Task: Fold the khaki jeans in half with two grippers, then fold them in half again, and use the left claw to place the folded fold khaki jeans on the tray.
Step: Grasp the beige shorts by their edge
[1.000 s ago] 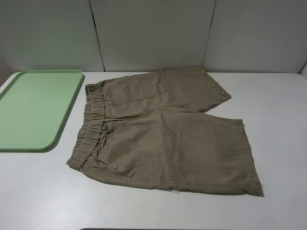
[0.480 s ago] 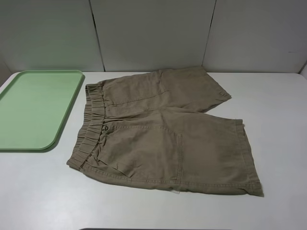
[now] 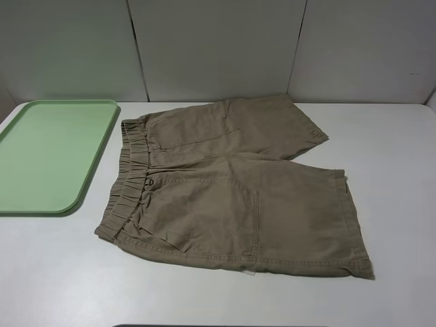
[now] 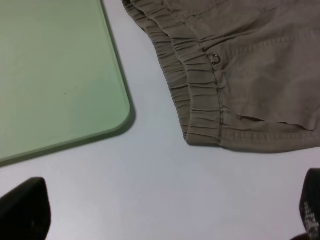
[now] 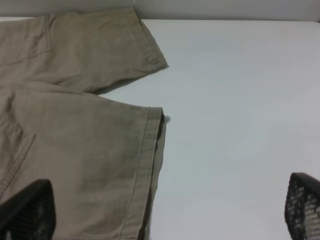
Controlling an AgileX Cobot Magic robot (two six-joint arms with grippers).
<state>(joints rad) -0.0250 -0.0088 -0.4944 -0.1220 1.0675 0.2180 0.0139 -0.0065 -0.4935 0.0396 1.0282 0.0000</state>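
Near edge, left tool (image 4: 167,210): tips spread wide, holding nothing, above bare worktop (image 4: 150,165) near the waistband corner.
Near edge, right tool (image 5: 164,207): equally wide, empty, above the near leg's hem.
Mid worktop, jeans (image 3: 231,184): flat and unfolded, waistband left, legs right, just right of the tray.
Far left, tray (image 3: 48,157): no jeans on it.
Progress: nothing done yet, as I judge it; both folds and the placing remain.
Hidden: arms absent from the high view; only tool tips show; tray's left side cut off.
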